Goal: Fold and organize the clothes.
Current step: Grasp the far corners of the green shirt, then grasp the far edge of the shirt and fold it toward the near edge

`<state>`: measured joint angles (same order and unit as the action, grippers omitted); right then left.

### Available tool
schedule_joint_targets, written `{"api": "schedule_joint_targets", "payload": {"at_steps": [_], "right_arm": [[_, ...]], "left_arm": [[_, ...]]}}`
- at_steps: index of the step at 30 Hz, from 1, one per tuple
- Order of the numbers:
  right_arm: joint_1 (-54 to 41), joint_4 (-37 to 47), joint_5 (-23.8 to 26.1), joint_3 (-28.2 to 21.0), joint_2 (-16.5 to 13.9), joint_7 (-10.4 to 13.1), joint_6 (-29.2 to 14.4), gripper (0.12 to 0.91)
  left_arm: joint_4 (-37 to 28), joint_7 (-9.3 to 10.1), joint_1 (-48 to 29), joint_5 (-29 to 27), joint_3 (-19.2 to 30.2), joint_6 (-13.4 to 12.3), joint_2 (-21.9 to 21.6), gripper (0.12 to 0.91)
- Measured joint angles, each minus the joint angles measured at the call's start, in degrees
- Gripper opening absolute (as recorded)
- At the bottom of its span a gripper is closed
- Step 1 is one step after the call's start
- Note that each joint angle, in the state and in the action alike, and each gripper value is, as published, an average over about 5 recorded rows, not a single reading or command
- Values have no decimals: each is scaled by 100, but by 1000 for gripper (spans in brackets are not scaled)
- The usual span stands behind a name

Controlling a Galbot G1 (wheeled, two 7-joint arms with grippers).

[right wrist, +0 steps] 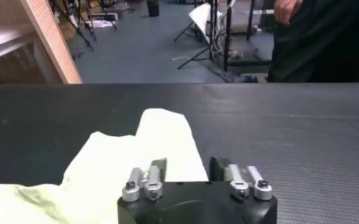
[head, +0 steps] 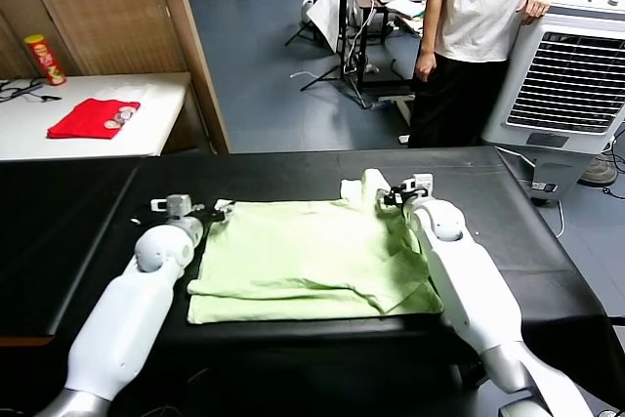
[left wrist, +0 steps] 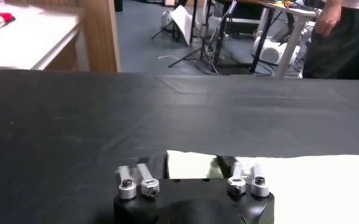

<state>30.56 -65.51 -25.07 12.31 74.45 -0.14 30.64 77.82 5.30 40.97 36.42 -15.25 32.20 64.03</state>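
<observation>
The pale green T-shirt (head: 303, 256) lies spread on the black table (head: 283, 168), with a fold lying across its near right part. My left gripper (head: 210, 210) sits low at the shirt's far left corner. In the left wrist view its open jaws (left wrist: 192, 164) stand on either side of that corner of the shirt (left wrist: 301, 182). My right gripper (head: 391, 194) is at the far right corner, beside the raised sleeve. In the right wrist view it (right wrist: 188, 167) is nearly closed, with the edge of the shirt (right wrist: 106, 164) between the fingers.
A white side table (head: 146, 95) at the back left carries a red garment (head: 93, 117) and a red snack can (head: 44, 59). A person in a white T-shirt (head: 483, 7) stands behind the table next to a white air cooler (head: 566, 75).
</observation>
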Motion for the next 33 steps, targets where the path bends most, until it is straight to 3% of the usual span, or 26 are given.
{"api": "schedule_joint_targets", "payload": {"at_steps": [3,6,11,16,26,33], "right_arm": [[107,-117,31,56,-15,-53,-156,121],[282,-367,-25,147,-74,-117,-332,121],[710,-1076,-325,322,-282,-211,-578,121],[1163,-1896,-682,467,-600,-159,-610,121],[1957,-3258,-795,699,-1229,414,-71,121],[2647,-4207,-796,765,-1589,565,332,121]], "left_arm": [[19,-17,15,11,-3,-35,0,208],[79,-17,51,30,-27,-73,-11,135],[360,11,194,131,-128,-73,-114,131],[938,68,499,175,-286,-92,-254,130],[2496,134,1625,315,-797,-129,-720,130],[3370,220,2479,44,-1175,-22,-881,130]]}}
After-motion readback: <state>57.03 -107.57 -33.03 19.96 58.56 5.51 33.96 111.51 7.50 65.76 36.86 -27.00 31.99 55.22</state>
